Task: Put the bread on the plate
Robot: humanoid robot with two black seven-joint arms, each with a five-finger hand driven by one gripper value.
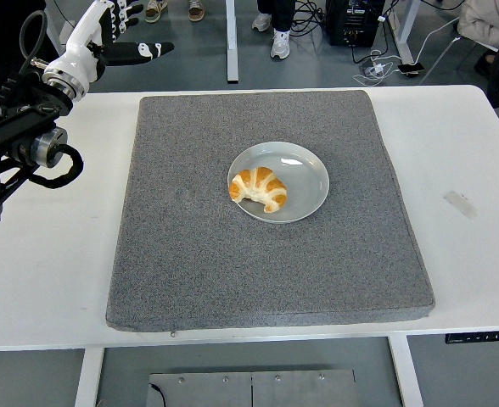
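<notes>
Head view. The bread (259,189), a golden croissant, lies on the plate (305,181), in the plate's left half, with its left tip reaching the rim at about 9 o'clock. Its long axis runs on a slant from the upper left, 10 o'clock, down to the lower right, 4 o'clock. It is curved: the humped, ridged back faces up and right toward the plate's middle, and the hollow side, pale where the crust opens, faces 7 o'clock toward the table's near edge. Both tips bend down toward that side. The right half of the plate is bare and shows a light glare.

The plate is round and pale grey, sitting a little above the middle of the mat (258,280), a grey square pad that covers most of the white table (470,144).

The left hand (114,34) is up at 11 o'clock in the picture, beyond the table's far left corner and well apart from the plate. Its fingers are spread and straight, the thumb sticking out toward 3 o'clock, and they hold nothing. The black left arm (20,136) comes in from the left edge over the bare table beside the mat.

A strip of tape (460,203) lies on the table at 3 o'clock, right of the mat.
</notes>
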